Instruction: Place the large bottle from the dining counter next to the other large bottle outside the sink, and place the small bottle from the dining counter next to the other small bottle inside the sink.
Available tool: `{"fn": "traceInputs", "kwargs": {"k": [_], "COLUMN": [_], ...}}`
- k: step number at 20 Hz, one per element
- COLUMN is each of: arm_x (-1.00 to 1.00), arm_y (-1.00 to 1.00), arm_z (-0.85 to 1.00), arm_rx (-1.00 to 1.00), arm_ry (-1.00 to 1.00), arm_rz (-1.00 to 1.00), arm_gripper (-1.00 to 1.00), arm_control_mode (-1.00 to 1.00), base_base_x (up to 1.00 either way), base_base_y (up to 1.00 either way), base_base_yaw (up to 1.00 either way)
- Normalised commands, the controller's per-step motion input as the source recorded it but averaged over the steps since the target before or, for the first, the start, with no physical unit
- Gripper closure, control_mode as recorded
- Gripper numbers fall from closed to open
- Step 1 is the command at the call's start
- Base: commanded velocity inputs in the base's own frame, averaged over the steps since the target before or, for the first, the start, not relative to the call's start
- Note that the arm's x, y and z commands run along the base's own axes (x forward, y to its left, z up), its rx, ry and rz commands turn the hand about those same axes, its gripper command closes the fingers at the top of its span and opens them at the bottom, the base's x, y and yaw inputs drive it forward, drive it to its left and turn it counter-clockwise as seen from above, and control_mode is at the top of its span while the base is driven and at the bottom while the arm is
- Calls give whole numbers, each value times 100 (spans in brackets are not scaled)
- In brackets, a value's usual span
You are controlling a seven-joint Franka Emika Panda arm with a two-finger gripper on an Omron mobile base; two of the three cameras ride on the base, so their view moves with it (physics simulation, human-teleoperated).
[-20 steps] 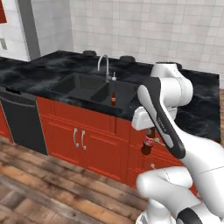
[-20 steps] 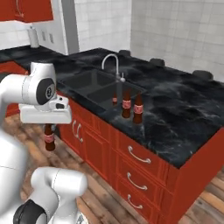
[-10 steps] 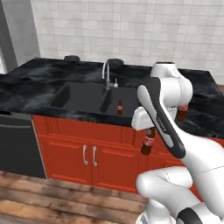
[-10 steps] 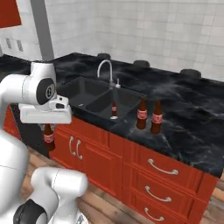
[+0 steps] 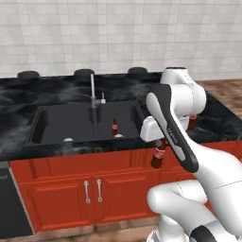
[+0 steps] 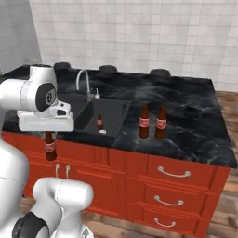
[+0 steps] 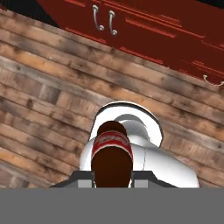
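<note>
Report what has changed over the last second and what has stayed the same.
The base has swung round along the cabinets, so the black double-basin sink now faces the cameras squarely; that is camera motion, not the things moving. The gripper stays shut on the small brown bottle with a red label, hanging in front of the red cabinets. The two large brown bottles stand unchanged beside the sink.

The white arm rises from its base, bends over at the shoulder and folds back down, so the gripper (image 5: pixel 158 147) points toward the floor, its fingers closed on a bottle (image 5: pixel 158 156) hanging upright.
</note>
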Motion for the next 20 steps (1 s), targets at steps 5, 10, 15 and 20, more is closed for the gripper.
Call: {"fn": "traceInputs", "kwargs": {"k": [5,10,15,20], "arm_x": [0,0,0,0], "arm_y": [0,0,0,0], "arm_z": [0,0,0,0], "arm_rx": [0,0,0,0], "arm_ry": [0,0,0,0], "arm_rz": [0,0,0,0], "arm_gripper": [100,100,100,100], "arm_control_mode": [100,100,100,100], "base_base_x": [60,41,27,87], "base_base_y": [43,74,81,29], "base_base_yaw": [-54,-22,-13,-18]}}
